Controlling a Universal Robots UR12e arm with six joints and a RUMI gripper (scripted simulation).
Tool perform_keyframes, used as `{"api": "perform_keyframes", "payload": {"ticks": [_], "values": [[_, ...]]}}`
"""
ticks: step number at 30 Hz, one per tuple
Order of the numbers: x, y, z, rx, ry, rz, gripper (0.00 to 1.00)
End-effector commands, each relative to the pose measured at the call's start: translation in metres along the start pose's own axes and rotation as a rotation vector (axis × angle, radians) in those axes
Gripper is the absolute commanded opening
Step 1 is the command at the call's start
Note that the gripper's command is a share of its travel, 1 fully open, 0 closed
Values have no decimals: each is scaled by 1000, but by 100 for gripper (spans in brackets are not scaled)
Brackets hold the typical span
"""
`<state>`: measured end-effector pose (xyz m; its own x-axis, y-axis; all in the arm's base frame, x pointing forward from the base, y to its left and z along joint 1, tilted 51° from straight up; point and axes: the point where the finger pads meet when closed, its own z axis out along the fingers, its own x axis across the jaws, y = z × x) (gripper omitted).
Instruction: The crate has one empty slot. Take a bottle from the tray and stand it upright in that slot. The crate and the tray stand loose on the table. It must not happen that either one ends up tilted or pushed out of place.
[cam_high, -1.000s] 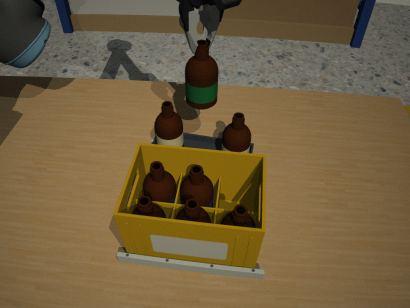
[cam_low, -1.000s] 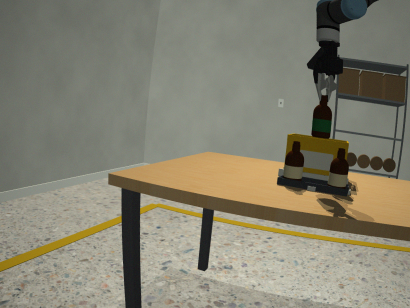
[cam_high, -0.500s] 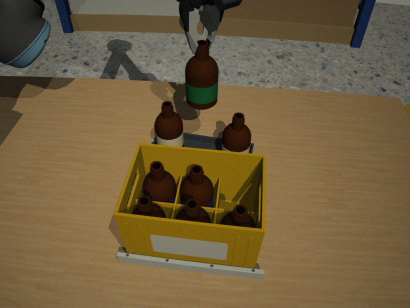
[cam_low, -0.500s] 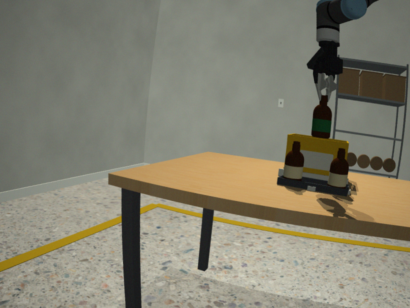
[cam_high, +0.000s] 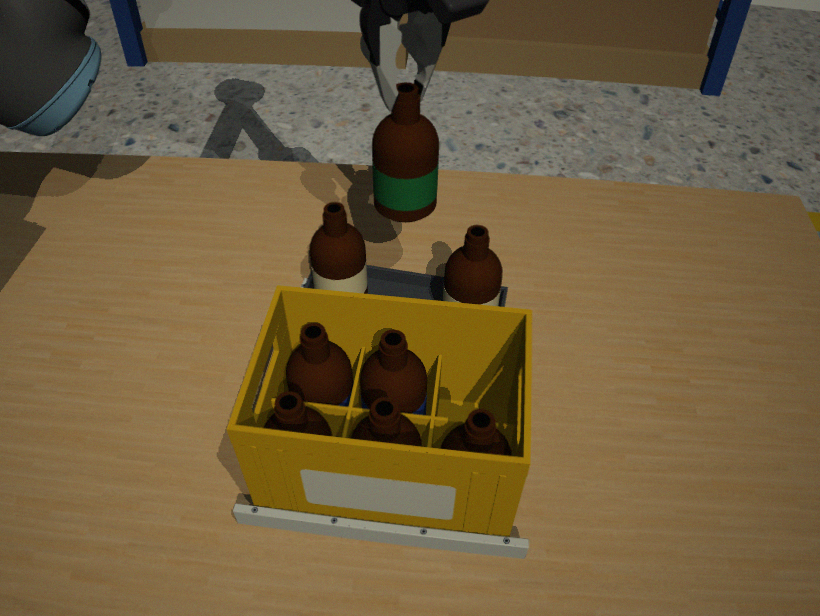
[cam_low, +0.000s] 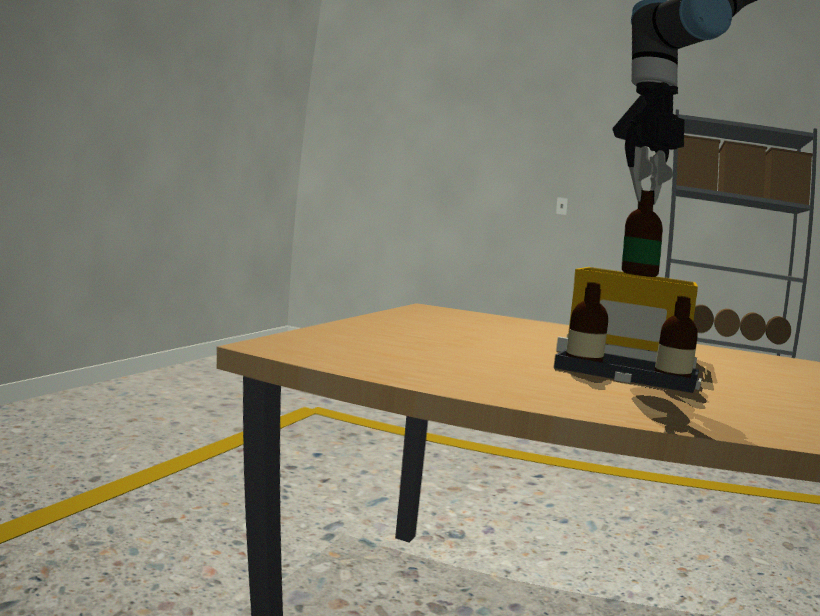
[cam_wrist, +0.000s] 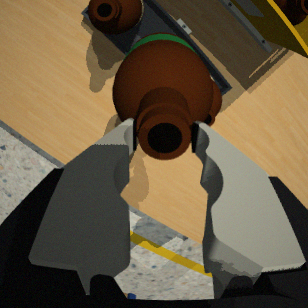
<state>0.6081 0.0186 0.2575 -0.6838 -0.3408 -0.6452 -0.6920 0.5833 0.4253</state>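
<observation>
"What do you have there?"

"A brown, round-shouldered bottle with a green label (cam_high: 405, 159) (cam_low: 642, 245) (cam_wrist: 162, 75). My grey, scalloped fingers (cam_high: 387, 72) (cam_low: 637, 175) are closed on its neck, and it hangs upright, raised clear of the tray."

"And the tray?"

"The shallow, dark rectangular tray (cam_high: 404, 281) (cam_low: 596, 363) (cam_wrist: 150, 25) lies flat. Two brown bottles with cream labels (cam_high: 339, 255) (cam_low: 588, 331) (cam_wrist: 112, 12) stand on it, well apart, one towards each end."

"Where's the crate from there?"

"Just beside it: a yellow, open-topped, divided crate (cam_high: 278, 477) (cam_low: 634, 288) (cam_wrist: 285, 21), standing level. Five brown bottles (cam_high: 318, 374) (cam_wrist: 297, 10) fill all but one slot. The vacant slot (cam_high: 457, 407) is an end one in the row nearer the tray."

"Anything further out?"

"A pale strip with screw heads (cam_high: 384, 528) runs along the crate's far side, on the light wooden tabletop (cam_high: 132, 331) (cam_low: 397, 351) (cam_wrist: 50, 90). Beyond that I see speckled floor (cam_high: 563, 125) (cam_low: 165, 517) (cam_wrist: 20, 160)."
</observation>
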Motion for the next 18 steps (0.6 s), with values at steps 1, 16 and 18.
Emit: {"api": "perform_keyframes", "payload": {"ticks": [1, 16, 18], "values": [[0, -4, -1, 1, 0, 0, 0], [3, -19, -1, 1, 0, 0, 0], [4, -22, -1, 1, 0, 0, 0]]}}
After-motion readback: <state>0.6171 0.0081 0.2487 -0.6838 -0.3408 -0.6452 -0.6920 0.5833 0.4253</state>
